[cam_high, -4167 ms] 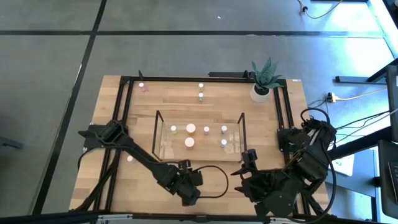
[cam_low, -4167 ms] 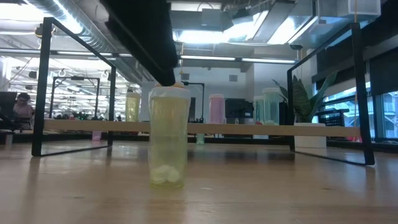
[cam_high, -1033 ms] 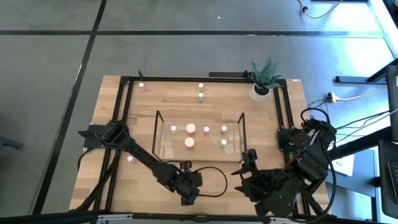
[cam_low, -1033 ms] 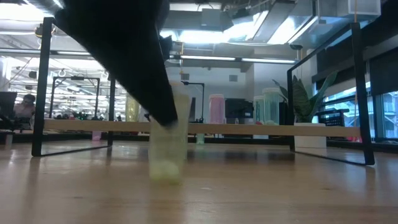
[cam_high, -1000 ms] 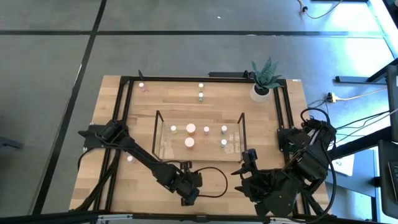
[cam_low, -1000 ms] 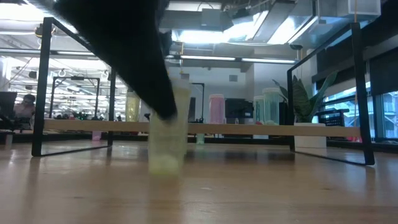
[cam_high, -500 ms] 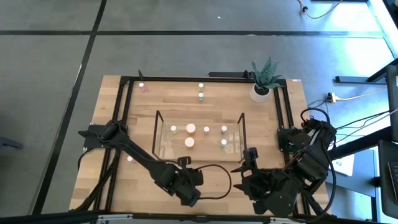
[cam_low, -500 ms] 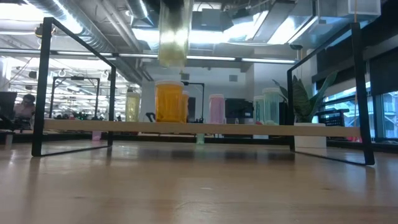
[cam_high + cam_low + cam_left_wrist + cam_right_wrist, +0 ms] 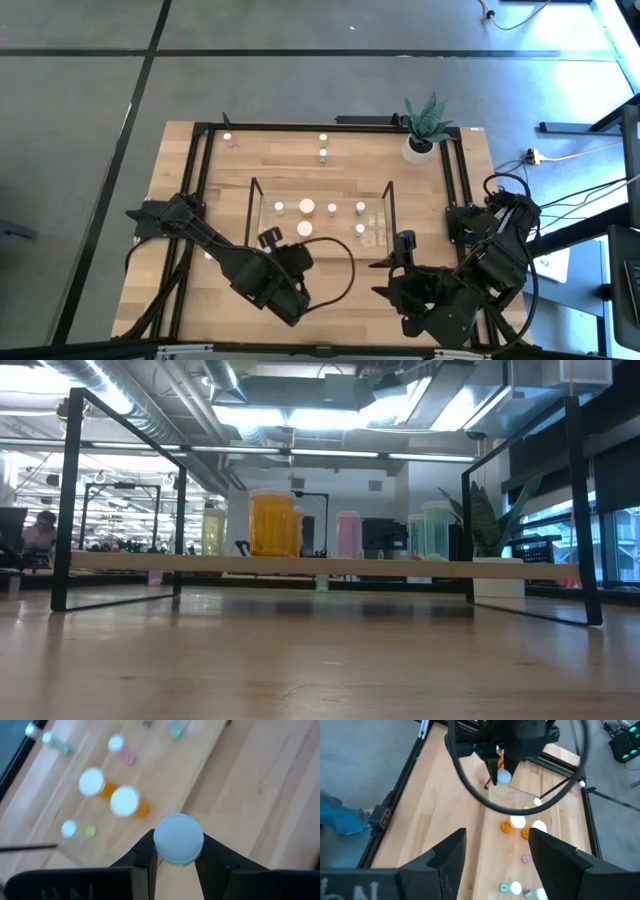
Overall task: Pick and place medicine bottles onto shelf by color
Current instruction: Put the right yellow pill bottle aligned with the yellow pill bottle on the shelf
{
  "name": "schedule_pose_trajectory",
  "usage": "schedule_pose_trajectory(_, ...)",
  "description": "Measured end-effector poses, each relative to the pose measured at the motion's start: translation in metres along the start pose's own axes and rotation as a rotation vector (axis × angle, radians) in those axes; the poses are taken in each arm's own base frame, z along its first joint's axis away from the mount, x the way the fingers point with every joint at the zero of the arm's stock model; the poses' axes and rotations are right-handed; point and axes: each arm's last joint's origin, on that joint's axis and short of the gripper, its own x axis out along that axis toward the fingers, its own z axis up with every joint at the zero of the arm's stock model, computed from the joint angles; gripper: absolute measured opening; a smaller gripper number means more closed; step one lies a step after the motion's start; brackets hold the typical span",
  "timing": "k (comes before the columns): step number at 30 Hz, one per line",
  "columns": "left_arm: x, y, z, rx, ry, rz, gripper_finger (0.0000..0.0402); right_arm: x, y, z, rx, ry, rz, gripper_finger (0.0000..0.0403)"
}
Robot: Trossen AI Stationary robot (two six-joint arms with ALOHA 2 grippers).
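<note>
My left claw (image 9: 177,857) grips a pale yellow-green, white-capped medicine bottle (image 9: 178,840), lifted just short of the black-framed wooden shelf (image 9: 385,205). Six bottles stand inside the shelf; three wait beyond it on the wooden counter (image 9: 350,168). My right claw (image 9: 492,852) idles wide near the shelf's corner.

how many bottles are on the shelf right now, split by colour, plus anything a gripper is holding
orange bottles: 2
green bottles: 2
pink bottle: 1
yellow bottle: 1
total on the shelf: 6
pale bottle held in the left gripper, off the shelf: 1
</note>
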Motion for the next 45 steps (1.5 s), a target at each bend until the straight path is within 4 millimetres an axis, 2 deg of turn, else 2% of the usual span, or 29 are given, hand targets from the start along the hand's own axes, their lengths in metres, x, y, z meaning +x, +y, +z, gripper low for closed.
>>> schedule_pose_trajectory(9, -0.018, 0.036, 0.011, -0.041, -0.058, 0.002, 0.0092, 0.002, -0.003, 0.001, 0.007, 0.004, -0.011, 0.0217)
schedule_pose_trajectory(13, -0.026, 0.061, 0.006, -0.100, -0.070, 0.016, 0.0092, 0.003, -0.004, 0.000, 0.005, 0.008, -0.013, 0.0217)
schedule_pose_trajectory(18, -0.018, 0.081, -0.012, -0.201, -0.070, 0.048, 0.0092, 0.003, -0.004, 0.000, 0.003, 0.009, -0.014, 0.0217)
schedule_pose_trajectory(23, 0.005, 0.085, -0.025, -0.248, -0.074, 0.019, 0.0092, 0.003, -0.005, 0.001, 0.003, -0.001, -0.047, 0.0217)
schedule_pose_trajectory(27, 0.030, 0.092, -0.031, -0.257, 0.001, 0.053, 0.0092, 0.004, -0.008, 0.002, 0.005, -0.019, -0.113, 0.0217)
schedule_pose_trajectory(33, 0.065, 0.098, -0.028, -0.245, 0.035, 0.059, 0.0092, 0.010, -0.017, 0.003, 0.028, -0.008, -0.137, 0.0217)
schedule_pose_trajectory(39, 0.092, 0.100, -0.027, -0.108, 0.118, -0.047, 0.0092, 0.016, -0.025, 0.005, 0.073, 0.001, -0.159, 0.0217)
schedule_pose_trajectory(45, 0.107, 0.105, -0.034, 0.030, 0.196, -0.083, 0.0092, 0.018, -0.028, 0.006, 0.079, 0.004, -0.166, 0.0217)
